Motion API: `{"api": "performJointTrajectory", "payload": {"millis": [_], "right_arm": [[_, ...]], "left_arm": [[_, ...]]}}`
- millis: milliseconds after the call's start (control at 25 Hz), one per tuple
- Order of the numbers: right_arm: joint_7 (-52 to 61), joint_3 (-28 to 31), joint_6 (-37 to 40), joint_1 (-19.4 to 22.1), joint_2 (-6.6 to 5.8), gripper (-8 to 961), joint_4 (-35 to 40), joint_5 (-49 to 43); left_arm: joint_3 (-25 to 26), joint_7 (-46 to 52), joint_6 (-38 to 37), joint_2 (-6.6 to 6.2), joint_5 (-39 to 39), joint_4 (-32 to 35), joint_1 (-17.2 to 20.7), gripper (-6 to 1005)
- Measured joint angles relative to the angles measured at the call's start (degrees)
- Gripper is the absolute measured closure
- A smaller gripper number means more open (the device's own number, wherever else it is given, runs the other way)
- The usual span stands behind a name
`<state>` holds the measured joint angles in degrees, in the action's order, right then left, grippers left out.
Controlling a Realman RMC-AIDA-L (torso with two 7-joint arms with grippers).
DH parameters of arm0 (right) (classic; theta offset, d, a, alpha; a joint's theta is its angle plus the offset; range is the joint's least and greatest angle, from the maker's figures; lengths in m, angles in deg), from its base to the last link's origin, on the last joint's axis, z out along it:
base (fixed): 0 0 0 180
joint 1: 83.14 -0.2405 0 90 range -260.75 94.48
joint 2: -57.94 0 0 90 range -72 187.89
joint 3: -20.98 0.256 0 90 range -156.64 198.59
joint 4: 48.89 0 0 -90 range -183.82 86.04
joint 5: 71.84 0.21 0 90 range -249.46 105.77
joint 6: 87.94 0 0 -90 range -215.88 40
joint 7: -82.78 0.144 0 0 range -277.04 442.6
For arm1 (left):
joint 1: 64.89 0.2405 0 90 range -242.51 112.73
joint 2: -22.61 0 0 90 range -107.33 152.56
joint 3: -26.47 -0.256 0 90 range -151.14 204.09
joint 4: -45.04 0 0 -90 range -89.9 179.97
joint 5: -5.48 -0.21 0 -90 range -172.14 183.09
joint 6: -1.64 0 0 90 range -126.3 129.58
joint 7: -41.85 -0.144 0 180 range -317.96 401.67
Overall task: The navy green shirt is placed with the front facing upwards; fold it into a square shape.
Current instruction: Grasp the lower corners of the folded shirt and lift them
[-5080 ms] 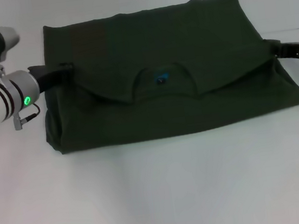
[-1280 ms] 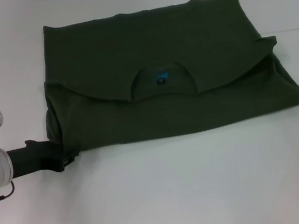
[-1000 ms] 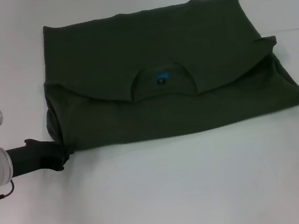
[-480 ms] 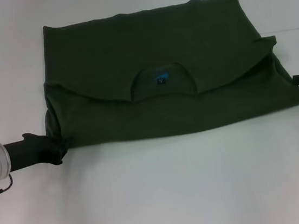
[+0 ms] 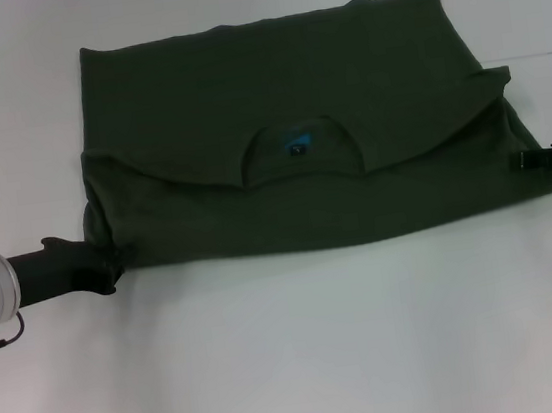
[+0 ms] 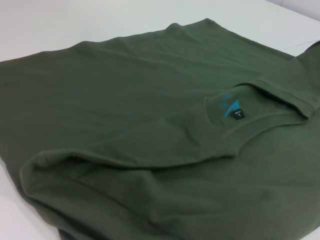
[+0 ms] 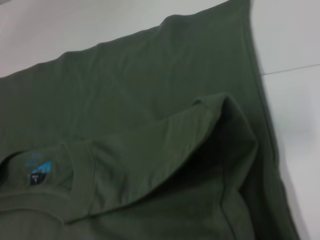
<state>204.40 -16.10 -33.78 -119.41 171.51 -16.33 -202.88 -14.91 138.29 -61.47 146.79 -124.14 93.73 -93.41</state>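
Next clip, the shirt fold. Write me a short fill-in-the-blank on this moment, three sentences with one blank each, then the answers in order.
1. The left gripper sits at the near ____ corner of the navy green shirt.
2. The neck label is black and ____.
3. The right gripper meets the shirt's ____ edge.

Missing words: left; blue; right

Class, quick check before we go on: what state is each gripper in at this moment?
Left gripper: at the navy green shirt's near left corner; closed.
Right gripper: at the shirt's right edge; open or closed cannot be told.
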Motion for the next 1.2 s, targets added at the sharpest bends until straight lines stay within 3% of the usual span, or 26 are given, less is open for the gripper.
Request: {"api": "performJointTrajectory", "payload": {"millis": [160, 400, 800, 1040, 1200], "right_arm": [[0.0, -0.2, -0.3, -0.1, -0.13, 250, -1.0, 0.0], [-0.4, -0.6, 0.5, 0.1, -0.44, 400, -1.3, 0.0], [-3.8, 1.3, 3.4, 2.3, -0.31, 859, -0.4, 2.4], [-7.8, 3.3, 9.7, 7.0, -0.18, 911, 2.3, 7.3], [-10.3, 5.0, 16.0, 10.9, 0.17, 910, 4.7, 9.4]], "left_arm": [[0.1, 0.0, 0.1, -0.08, 0.0, 0.0, -0.2, 971], [0.1, 0.1, 0.1, -0.08, 0.0, 0.0, -0.3, 972], [0.2, 1.9, -1.9, 0.00, 0.1, 1.0, 0.4, 972], [1.1, 5.6, -7.9, 0.03, 0.2, 4.4, 2.8, 972], [5.0, 6.9, -13.9, -0.08, 0.2, 6.7, 4.5, 972]]}}
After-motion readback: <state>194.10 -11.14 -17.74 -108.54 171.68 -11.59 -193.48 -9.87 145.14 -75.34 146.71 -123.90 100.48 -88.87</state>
